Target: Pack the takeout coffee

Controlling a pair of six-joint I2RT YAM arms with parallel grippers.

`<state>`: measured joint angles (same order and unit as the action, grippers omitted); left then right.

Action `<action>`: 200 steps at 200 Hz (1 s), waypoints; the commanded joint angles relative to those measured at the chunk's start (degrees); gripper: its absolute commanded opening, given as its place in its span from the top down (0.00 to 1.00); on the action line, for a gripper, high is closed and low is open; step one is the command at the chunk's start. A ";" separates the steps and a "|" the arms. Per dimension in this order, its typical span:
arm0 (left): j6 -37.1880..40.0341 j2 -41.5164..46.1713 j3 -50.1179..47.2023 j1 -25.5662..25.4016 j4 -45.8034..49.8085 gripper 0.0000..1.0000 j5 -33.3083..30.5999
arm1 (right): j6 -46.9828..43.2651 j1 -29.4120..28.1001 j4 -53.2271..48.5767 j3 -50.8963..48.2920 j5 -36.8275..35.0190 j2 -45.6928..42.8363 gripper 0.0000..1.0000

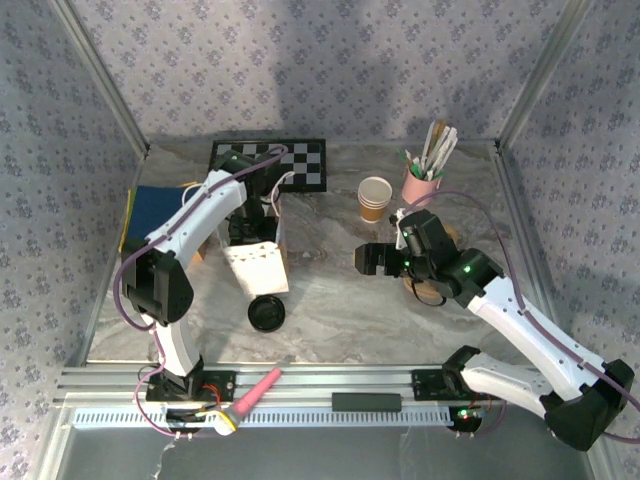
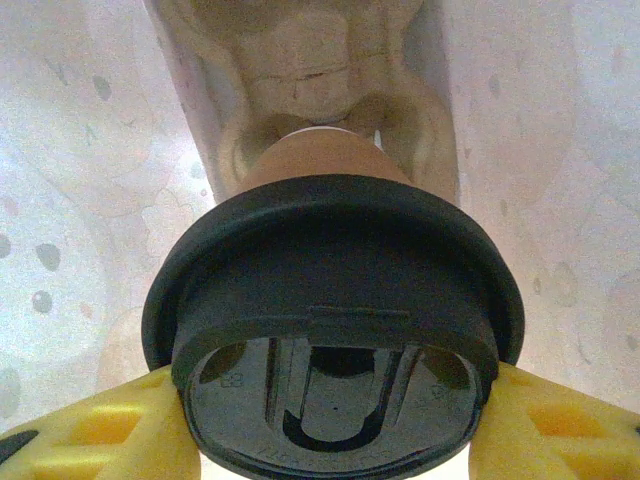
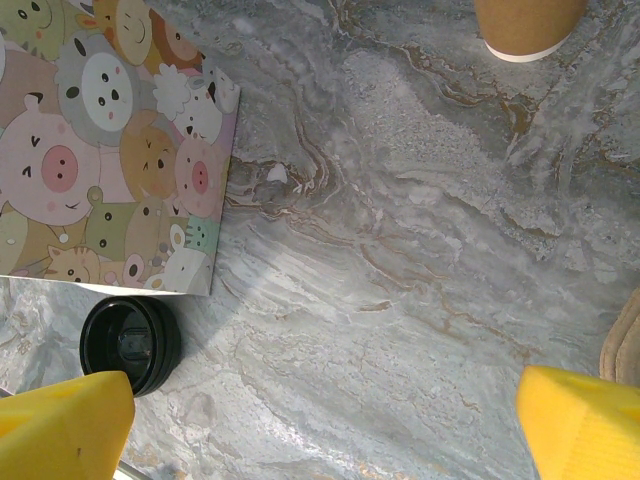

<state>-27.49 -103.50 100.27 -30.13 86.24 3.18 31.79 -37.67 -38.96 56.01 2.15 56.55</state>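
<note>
Nothing reads for certain; small raised marks on the takeout coffee's (image 2: 315,160) black lid (image 2: 335,330) are too blurred.

The black lid (image 2: 335,300) hides nearly all the brown cup (image 2: 320,160) behind it; the yellow fingers (image 2: 100,435) holding them run off the bottom edge. The cup stack (image 3: 527,25) is cropped at top.

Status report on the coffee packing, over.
Left gripper: jaws shut on the takeout coffee, lidded, inside the bag. Right gripper: jaws open, over the table. Loose black lid beside the bag, not blocking.
</note>
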 commanded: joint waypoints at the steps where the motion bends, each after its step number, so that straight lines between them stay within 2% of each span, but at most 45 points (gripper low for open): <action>1: -0.11 0.05 2.28 -0.41 2.97 0.46 -0.72 | 0.64 -0.49 -0.20 -0.32 -0.94 -0.31 0.00; 128: 0.85 -1.74 4.76 -0.13 3.96 0.46 -1.07 | 0.38 -0.60 -0.10 0.33 -0.73 0.73 0.00; 200: 1.05 -1.65 13.87 1.45 9.33 0.46 -3.82 | 0.20 -0.63 0.76 -0.19 -0.71 0.89 0.00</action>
<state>-26.94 -106.19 110.30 -29.56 91.13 1.13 31.77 -37.87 -38.89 56.01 2.15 57.21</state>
